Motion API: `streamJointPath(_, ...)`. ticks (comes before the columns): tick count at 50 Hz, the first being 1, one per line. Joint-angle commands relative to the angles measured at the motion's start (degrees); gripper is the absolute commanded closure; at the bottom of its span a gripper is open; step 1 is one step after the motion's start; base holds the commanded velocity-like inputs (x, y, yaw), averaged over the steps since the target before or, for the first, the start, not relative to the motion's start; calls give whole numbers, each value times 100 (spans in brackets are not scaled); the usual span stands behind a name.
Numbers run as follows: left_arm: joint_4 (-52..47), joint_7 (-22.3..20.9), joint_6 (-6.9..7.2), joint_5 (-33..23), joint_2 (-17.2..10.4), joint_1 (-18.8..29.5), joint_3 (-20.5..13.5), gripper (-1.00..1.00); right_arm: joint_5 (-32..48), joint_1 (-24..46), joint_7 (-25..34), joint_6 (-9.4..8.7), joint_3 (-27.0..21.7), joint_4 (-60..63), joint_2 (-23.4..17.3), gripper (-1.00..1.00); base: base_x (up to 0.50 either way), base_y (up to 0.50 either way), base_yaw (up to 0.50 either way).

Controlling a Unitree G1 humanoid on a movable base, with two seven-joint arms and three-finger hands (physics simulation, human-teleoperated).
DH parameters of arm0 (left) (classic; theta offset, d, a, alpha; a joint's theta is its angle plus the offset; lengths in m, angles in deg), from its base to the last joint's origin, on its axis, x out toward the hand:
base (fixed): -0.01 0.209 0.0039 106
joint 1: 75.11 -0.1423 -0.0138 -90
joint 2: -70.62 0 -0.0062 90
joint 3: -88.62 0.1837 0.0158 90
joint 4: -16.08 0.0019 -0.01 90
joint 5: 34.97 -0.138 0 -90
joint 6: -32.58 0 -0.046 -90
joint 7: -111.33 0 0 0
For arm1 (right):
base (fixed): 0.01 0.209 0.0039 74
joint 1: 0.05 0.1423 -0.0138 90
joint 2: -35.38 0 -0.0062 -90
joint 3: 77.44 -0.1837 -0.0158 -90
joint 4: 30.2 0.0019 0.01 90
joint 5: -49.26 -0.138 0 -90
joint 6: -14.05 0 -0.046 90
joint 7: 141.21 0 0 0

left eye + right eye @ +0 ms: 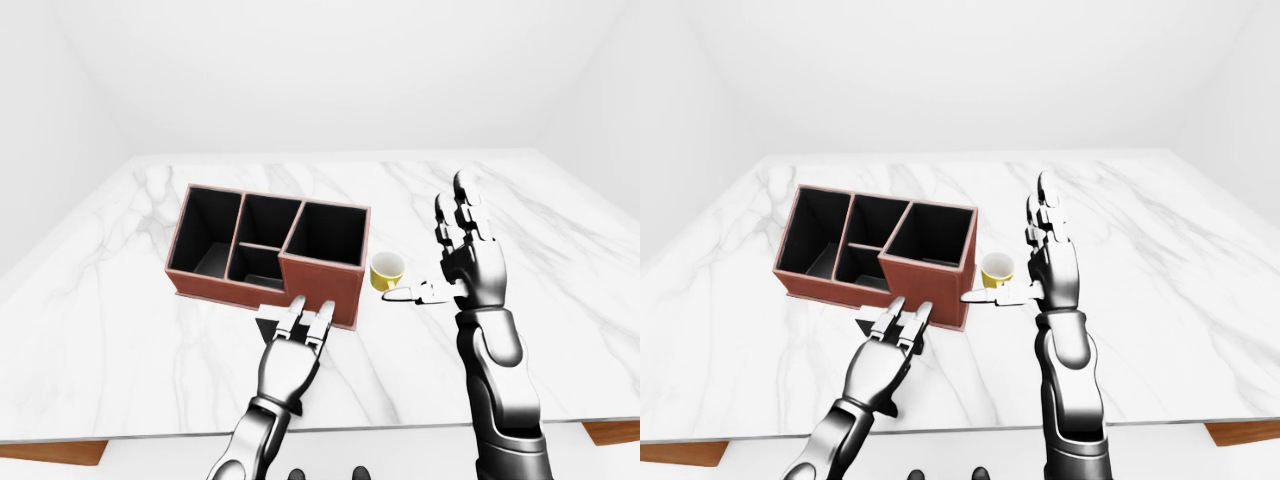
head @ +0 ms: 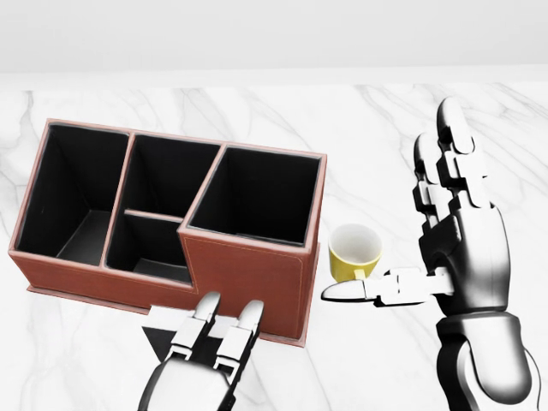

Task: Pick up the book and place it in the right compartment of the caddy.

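The book (image 2: 159,335) is a dark flat thing lying on the marble table beside the caddy's lower wall, mostly hidden under my left hand. My left hand (image 2: 224,310) lies flat on top of it, fingers stretched out and open, fingertips touching the caddy wall. The caddy (image 2: 257,261) is a brown box with black compartments; its right compartment (image 2: 253,197) is the largest and holds nothing. My right hand (image 2: 394,205) is open and empty, upright, to the right of the caddy, thumb pointing left.
A small yellow cup (image 2: 354,253) stands between the caddy's right wall and my right thumb. The white marble table (image 1: 560,260) extends around, with its near edge at the bottom of the left-eye view.
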Motion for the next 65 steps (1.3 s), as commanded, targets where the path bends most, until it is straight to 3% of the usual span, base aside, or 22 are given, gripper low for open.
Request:
streamJointPath(1, -82, 53, 0, 41, 48, -3, -4, -100, 7, 5, -4, 0, 20, -14, 5, -100, 0, 0, 0)
streamJointPath(10, -48, -203, 0, 368, 88, 404, -478, -100, 7, 20, -2, 0, 23, -29, 7, -100, 0, 0, 0)
streamJointPath(19, 68, -207, 0, 372, 144, 589, -720, -100, 10, -2, 2, 0, 31, -15, 8, -100, 0, 0, 0)
streamJointPath(30, 921, 56, 0, -37, 129, 641, -616, -100, 5, -44, 16, 0, 7, 0, 6, -100, 0, 0, 0)
streamJointPath(40, 1517, 163, 0, -10, 167, 880, -686, -100, -13, -96, 50, 0, -9, 28, 4, -100, 0, 0, 0)
streamJointPath(49, 1413, -247, 0, 31, 179, 838, -660, -100, -12, -82, 52, 0, -19, 12, 1, -100, 0, 0, 0)
streamJointPath(51, 1215, -391, 0, 68, 34, 799, -791, -100, -11, -78, 50, 0, -16, 13, 1, -100, 0, 0, 0)
streamJointPath(52, 1172, -381, 0, 25, 47, 711, -771, -67, -12, -77, 50, 0, -15, 12, 2, -100, 0, 0, 0)
streamJointPath(53, 1194, -410, 0, 63, 39, 729, -810, 22, -13, -76, 50, 0, -14, 11, 2, -100, 0, 0, 0)
streamJointPath(54, 1190, -431, 0, 63, 40, 730, -822, 80, -13, -76, 50, 0, -16, 9, 1, -100, 0, 0, 0)
streamJointPath(55, 1237, -584, 0, 242, 23, 820, -910, 98, -11, -75, 49, 0, -18, 6, 0, -100, 0, 0, 0)
streamJointPath(58, 1394, -986, 0, 630, -75, 1249, -1245, 100, -6, -69, 47, 0, -12, -1, -1, -100, 0, 0, 0)
streamJointPath(65, 1246, -1054, 0, 553, -43, 1233, -1358, 100, -3, -65, 50, 0, -13, 0, -2, -100, 0, 0, 0)
